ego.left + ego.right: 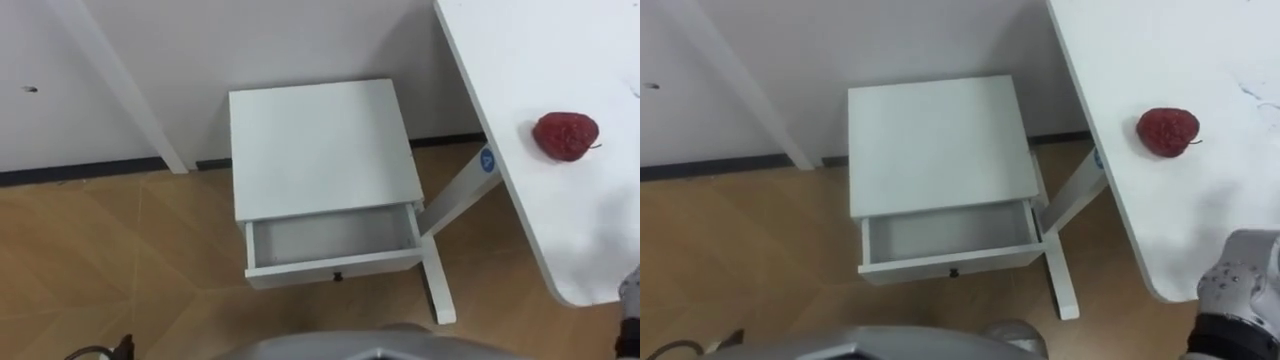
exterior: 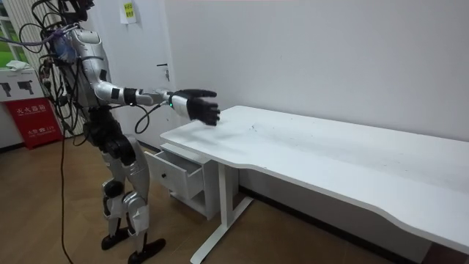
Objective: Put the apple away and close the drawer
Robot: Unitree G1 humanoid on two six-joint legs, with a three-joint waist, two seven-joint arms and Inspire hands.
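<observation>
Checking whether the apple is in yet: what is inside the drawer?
The drawer shows only its bare floor up front; its rear is hidden under the cabinet top. The apple lies on the table.

Small white cabinet (image 1: 935,145): stands against the wall (image 1: 890,40) on a wooden floor (image 1: 750,260).
Drawer (image 1: 950,232): pulled open, small dark knob (image 1: 953,272) on its front.
White table (image 1: 1120,60): just right of the cabinet, its leg (image 1: 1060,255) close beside the drawer.
Red apple (image 1: 1168,131): on the tabletop, near its edge.

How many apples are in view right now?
1. The apple lies on the white table, right of the cabinet. The open drawer shows none, though its back is hidden.
</observation>
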